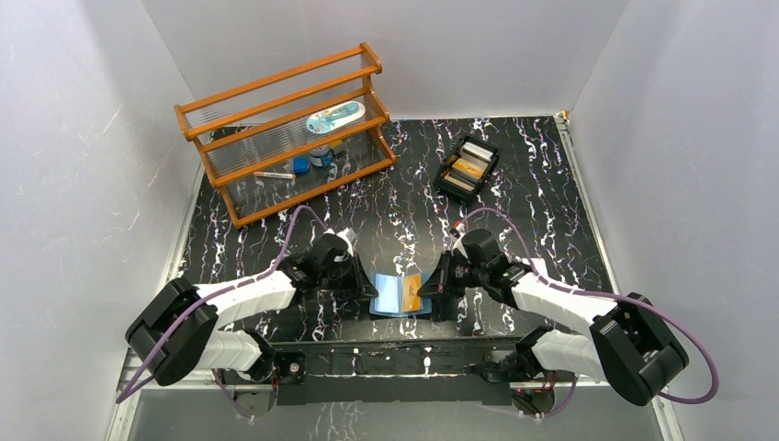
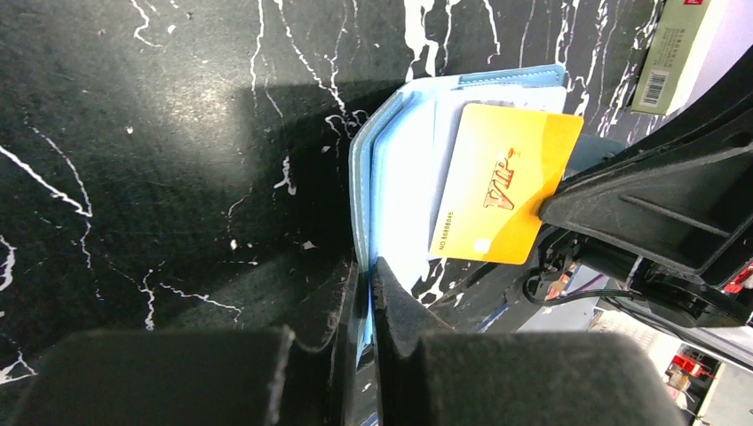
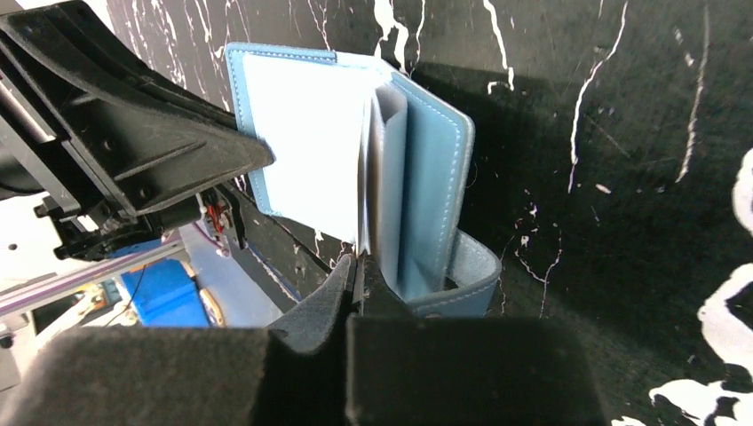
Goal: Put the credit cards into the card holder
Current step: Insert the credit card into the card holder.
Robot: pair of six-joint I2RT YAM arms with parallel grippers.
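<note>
Open card holder (image 2: 400, 177) edge in clamped left jaws; orange card (image 2: 502, 177), against its inner leaves, in clamped right jaws.

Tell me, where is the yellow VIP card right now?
In the top view, the yellow VIP card is at the front middle of the table, against the open blue card holder, pinched by the right tool.

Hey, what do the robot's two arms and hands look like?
The left arm and right arm have white links between bulky black joint housings, with a purple cable looping along each. The left hand and right hand are matte black, with two tapering fingers.
</note>
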